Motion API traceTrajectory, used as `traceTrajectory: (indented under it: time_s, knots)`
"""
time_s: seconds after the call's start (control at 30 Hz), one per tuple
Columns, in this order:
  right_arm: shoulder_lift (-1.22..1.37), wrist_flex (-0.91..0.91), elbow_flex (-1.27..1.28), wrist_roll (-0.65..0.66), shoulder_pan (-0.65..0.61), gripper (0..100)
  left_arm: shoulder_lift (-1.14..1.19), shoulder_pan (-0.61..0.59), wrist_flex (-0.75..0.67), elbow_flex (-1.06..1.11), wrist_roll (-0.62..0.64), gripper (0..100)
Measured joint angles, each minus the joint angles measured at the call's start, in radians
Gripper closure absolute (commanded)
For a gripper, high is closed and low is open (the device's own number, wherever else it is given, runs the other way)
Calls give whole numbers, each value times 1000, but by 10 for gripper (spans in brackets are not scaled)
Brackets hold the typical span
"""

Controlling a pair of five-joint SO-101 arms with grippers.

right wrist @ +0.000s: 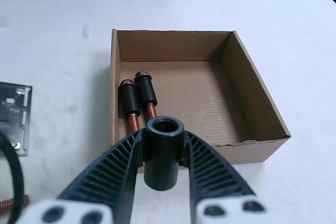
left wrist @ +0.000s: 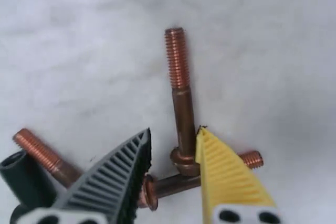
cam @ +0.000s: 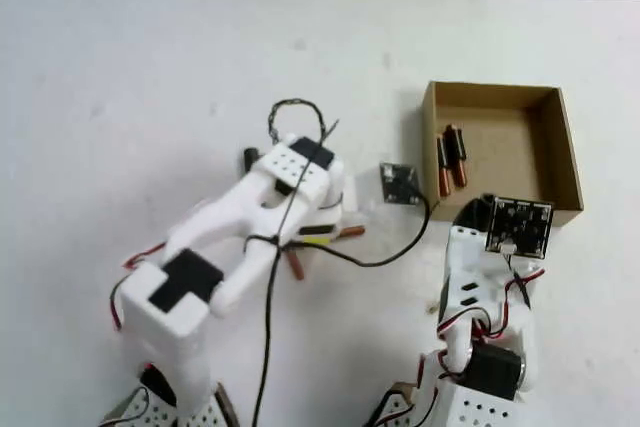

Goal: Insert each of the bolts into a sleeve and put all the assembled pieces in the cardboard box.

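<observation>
The left gripper (left wrist: 175,129) hangs released over the table (left wrist: 273,51). Its dark finger and its yellow finger stand apart on either side of the head end of a bolt (left wrist: 178,77). That bolt lies flat with its threaded end pointing away from the gripper. A second bolt (left wrist: 173,183) lies crosswise just under the first one's head, and its threaded tip shows past the yellow finger. A third bolt (left wrist: 39,153) lies near the dark finger, next to a second sleeve (left wrist: 21,179), whose open end is up.

The right gripper (right wrist: 164,140) is clenched on a black sleeve (right wrist: 163,169), held upright with its bore showing, just beside the near wall of the cardboard box (right wrist: 173,45). Two assembled pieces (right wrist: 128,100) lie side by side inside the box along one side wall, copper threads sticking out of their dark sleeves.

From the high view, the box (cam: 563,147) sits beyond the right arm, with the left arm well apart from it. A small circuit board (cam: 400,184) lies on the table between the two, and a black cable (cam: 390,255) runs to it.
</observation>
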Motion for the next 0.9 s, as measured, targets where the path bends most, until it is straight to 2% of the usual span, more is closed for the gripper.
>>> traceTrajectory:
  time_s: [0.37, 0.53, 0.9]
  knots:
    - [0, 0, 2, 0, 0, 981, 92, -17, 6, -57, 41, 838]
    - [0, 0, 5, 0, -2, 981, 150, -20, 89, -140, 41, 929]
    - [0, 0, 5, 0, -2, 981, 229, -18, 180, -247, 41, 936]
